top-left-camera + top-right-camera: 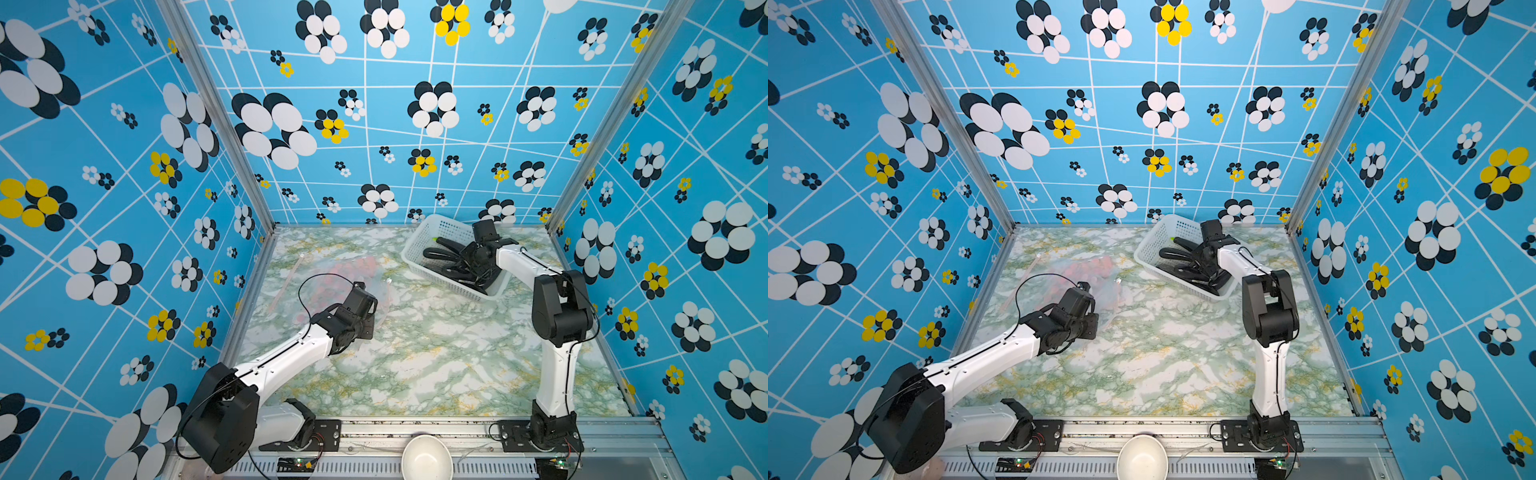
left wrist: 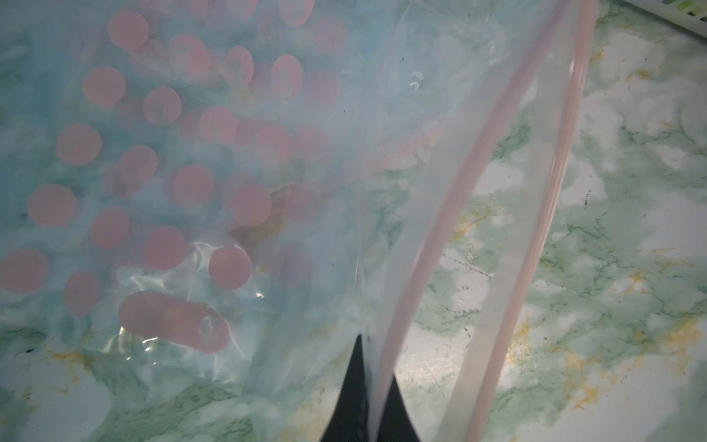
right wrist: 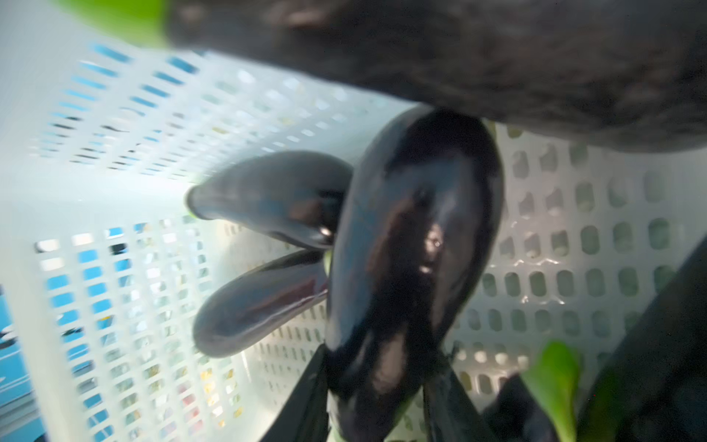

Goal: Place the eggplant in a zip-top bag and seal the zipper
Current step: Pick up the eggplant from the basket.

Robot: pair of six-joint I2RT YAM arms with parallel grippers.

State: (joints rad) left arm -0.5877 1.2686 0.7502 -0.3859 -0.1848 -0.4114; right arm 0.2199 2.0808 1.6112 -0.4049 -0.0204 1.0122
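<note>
Wrist views alone show left jaws pinching bag (image 2: pixel 382 191), right jaws clasping eggplant (image 3: pixel 413 248).

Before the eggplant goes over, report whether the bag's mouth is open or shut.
Open. In the left wrist view the bag shows its two pink zipper strips apart, table visible between them.
</note>
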